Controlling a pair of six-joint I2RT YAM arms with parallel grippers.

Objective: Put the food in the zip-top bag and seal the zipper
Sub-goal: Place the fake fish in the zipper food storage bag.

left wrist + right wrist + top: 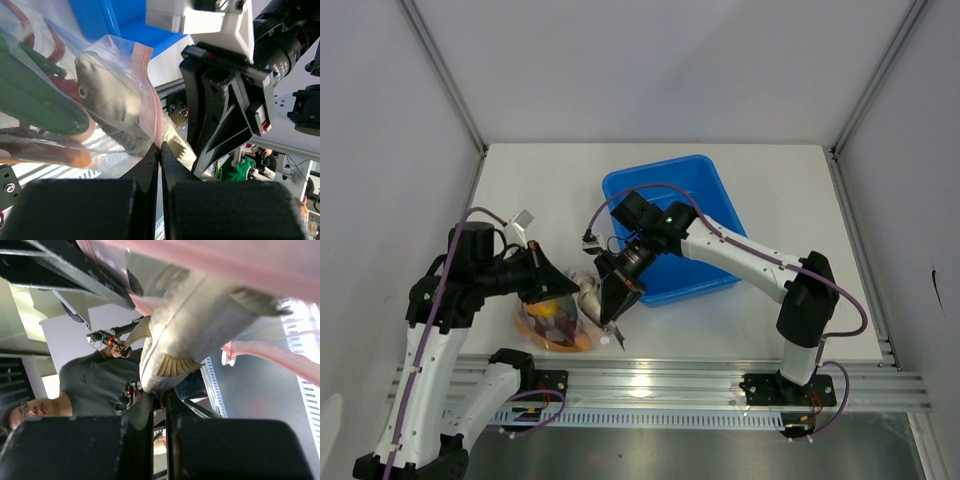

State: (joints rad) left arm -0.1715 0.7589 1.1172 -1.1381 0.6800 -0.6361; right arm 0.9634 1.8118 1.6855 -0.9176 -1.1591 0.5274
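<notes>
- Left gripper [160,150] is clenched on the bag [555,325], pinching its pink strip [150,90]. It likely holds that edge up so the mouth stays open and doesn't slide.
- Right gripper [160,401] is clamped on the tail end of the fish [200,325]. Gripping there leaves the head free to go in first.
- The fish head shows through the clear plastic in the left wrist view. The body sits at the bag's mouth, at 3 o'clock of the bag from above, so it looks partway in.
- A green cucumber [35,100] and red and orange pieces are already inside, at 9 o'clock of the fish.
- The bag hangs from the left gripper above the table [800,190] near the front edge, at 7 o'clock of the blue tub [660,185].
- The two grippers are just beside each other at the mouth, so a clash is a risk.
- The strip is not closed and the mouth is gaping. The slider can't be made out.
</notes>
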